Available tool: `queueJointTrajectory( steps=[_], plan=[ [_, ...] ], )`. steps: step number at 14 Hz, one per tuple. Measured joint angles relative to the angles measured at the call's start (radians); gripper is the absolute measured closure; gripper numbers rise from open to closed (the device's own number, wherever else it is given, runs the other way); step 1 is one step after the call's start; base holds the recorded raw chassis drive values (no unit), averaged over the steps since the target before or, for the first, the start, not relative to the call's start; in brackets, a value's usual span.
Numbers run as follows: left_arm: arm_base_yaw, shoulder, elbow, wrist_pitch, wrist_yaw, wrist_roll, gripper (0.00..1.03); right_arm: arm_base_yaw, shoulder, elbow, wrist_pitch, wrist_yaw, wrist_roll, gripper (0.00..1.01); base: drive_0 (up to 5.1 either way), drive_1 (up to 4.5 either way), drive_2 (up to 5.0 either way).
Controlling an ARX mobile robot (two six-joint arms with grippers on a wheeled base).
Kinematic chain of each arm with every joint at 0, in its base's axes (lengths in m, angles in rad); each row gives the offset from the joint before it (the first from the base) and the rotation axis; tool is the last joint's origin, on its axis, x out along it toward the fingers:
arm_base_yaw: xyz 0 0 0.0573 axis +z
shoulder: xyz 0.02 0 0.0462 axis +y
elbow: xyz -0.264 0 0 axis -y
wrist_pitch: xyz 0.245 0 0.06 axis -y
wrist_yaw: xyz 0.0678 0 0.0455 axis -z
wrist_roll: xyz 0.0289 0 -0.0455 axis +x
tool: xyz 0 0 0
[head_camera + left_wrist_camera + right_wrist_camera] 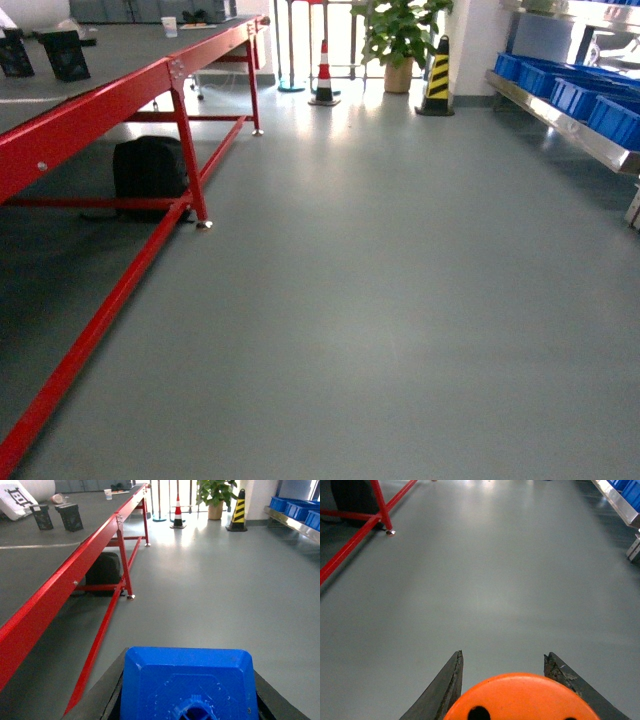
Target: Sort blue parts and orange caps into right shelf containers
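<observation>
1. While the robot stands on open floor between the red table [90, 110] at left and the shelf [575, 130] at far right, each arm carries one item; neither gripper shows in the head view.
2. Left gripper [187, 700]: clamped on a blue part [189, 682], jaws flanking its sides. The part's top face and knob recess face the camera, so its long axis runs along the gripper, pointing forward. Judged rigid, light, smooth plastic; the flat side walls are the sound holding surfaces.
3. Right gripper [507, 690]: closed on an orange cap [520, 697], flat holed top toward the camera, axis likewise forward. Judged light and stiff; the round wall could roll or slip, so grip across its diameter.
4. Blue crates [590, 95] sit on the shelf, far right, well apart from both items.
</observation>
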Motion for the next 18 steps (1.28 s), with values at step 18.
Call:
queueJointTrajectory(
  steps=[18],
  plan=[
    [0.000,-0.001,0.000,-0.001,0.000,0.000,0.58,0.000,0.000,0.000,-0.001,0.000,0.000,0.59,-0.2,4.10,-4.4]
  ],
)
